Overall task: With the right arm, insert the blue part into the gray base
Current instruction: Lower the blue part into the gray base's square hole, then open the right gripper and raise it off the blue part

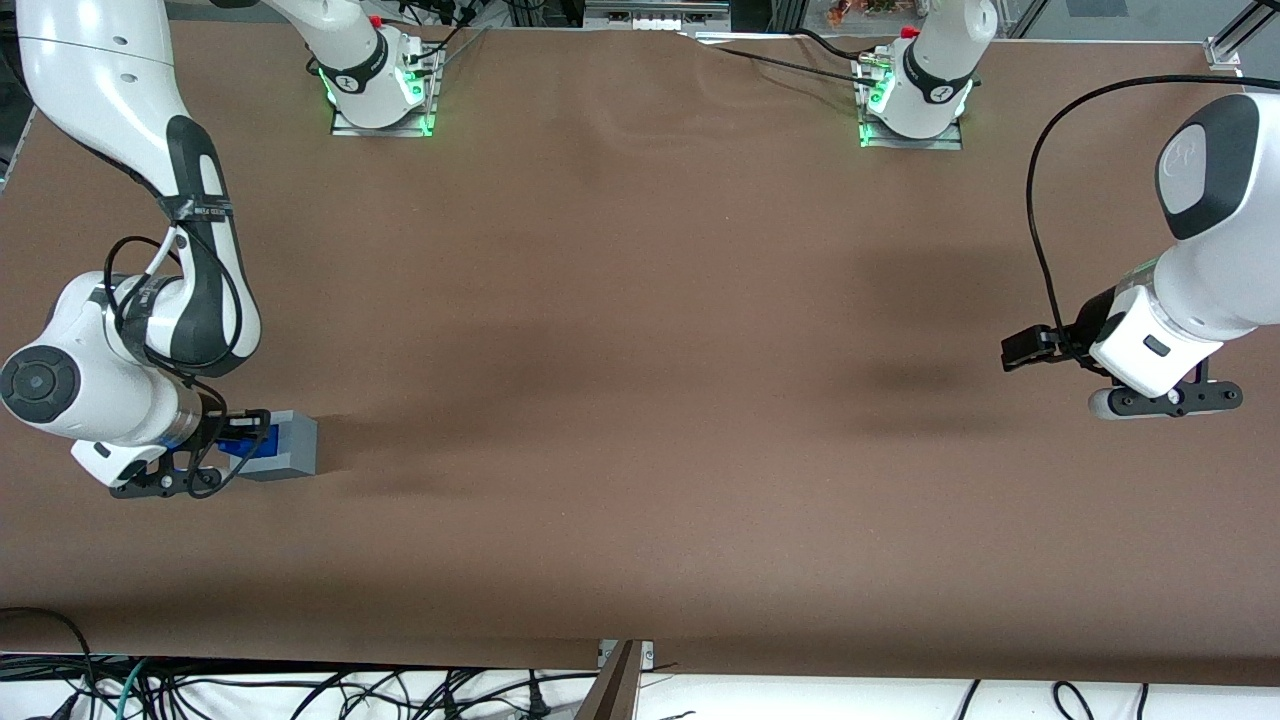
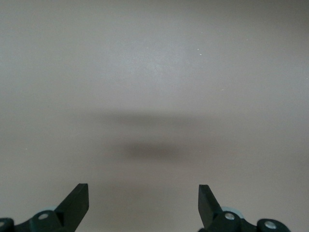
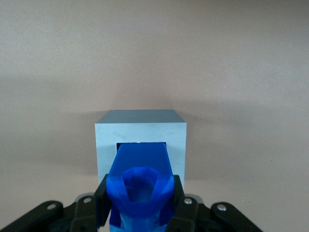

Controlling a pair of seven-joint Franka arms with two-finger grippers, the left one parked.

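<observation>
The front view looks steeply down from high above the near edge of the bench [image 1: 640, 330], taking in its whole width with both arm bases along the upper edge of the frame. The right wrist view sits just above the gripper [image 3: 140, 208], close to the blue part [image 3: 141, 183] and gray base [image 3: 140, 130]; both also show at the front view's lower left. The left wrist view looks down closely at bare bench.

brown table [image 1: 640, 300], tangle of black cables [image 1: 300, 690] along its edge nearest the front camera

Robotics lab, bolted arm bases [image 1: 378, 95], floor cables [image 1: 300, 690]
</observation>
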